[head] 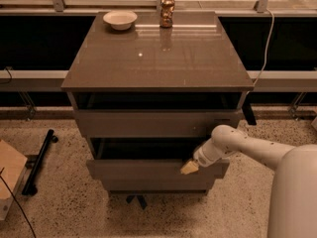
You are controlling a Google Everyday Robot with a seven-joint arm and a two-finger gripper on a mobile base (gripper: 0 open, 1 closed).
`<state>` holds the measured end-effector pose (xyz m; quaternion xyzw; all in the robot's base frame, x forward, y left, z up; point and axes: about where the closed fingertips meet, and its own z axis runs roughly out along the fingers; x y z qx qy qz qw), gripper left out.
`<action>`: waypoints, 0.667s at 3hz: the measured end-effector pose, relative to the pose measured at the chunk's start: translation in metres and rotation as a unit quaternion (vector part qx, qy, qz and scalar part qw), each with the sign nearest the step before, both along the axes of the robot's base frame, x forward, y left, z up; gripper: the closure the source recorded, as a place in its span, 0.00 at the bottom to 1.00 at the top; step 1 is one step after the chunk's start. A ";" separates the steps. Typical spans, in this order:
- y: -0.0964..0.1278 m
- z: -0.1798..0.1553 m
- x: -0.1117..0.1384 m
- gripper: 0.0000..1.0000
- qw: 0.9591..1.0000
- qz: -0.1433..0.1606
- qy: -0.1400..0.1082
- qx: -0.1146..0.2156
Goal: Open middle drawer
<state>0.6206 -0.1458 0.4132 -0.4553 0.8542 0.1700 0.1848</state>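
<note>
The middle drawer (138,168) is the second grey-brown front of the cabinet. It stands pulled out a little, with a dark gap above its top edge. My gripper (189,167) is at the top edge of this front, right of centre, touching it. My white arm (247,148) reaches in from the lower right. The top drawer (153,123) is above it and the bottom drawer (153,184) just below.
The cabinet top (158,58) carries a white bowl (120,20) and a can (167,11) at its far edge. A black bar (38,162) and a cardboard box (7,175) lie on the speckled floor to the left. A cable (267,33) hangs at the right.
</note>
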 end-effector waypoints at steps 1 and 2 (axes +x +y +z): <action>0.000 0.001 -0.001 0.75 1.000 0.001 0.000 -0.001; -0.003 -0.005 -0.041 0.71 0.998 0.041 0.031 -0.033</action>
